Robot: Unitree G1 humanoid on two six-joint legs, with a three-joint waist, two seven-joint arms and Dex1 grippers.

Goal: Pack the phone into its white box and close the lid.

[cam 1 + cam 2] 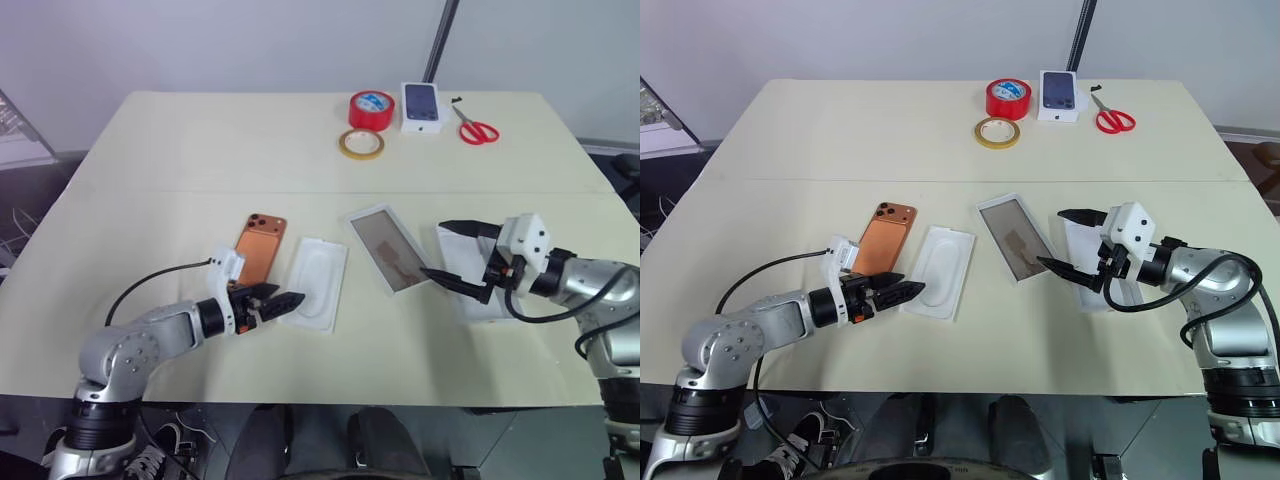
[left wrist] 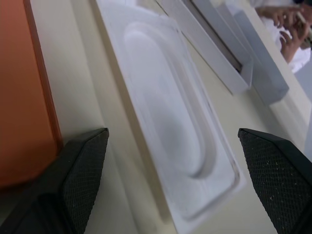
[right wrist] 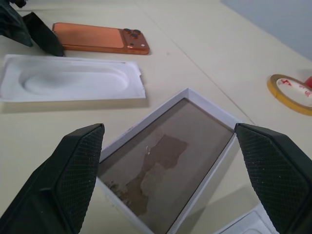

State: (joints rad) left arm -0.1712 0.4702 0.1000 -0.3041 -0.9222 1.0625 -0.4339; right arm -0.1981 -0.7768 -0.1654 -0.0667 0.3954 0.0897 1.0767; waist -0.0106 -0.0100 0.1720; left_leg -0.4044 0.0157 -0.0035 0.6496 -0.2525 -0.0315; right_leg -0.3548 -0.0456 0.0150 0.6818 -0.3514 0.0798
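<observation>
Tabletop, both end effectors (image 1: 275,303) (image 1: 462,258) spread wide, empty.

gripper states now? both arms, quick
Left gripper: open, holding nothing, at the near end of the white insert.
Right gripper: open, holding nothing, beside the white box.

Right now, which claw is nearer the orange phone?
Left. The left claw sits open just beside the phone, by its near end; the right claw is across the white box.
</observation>
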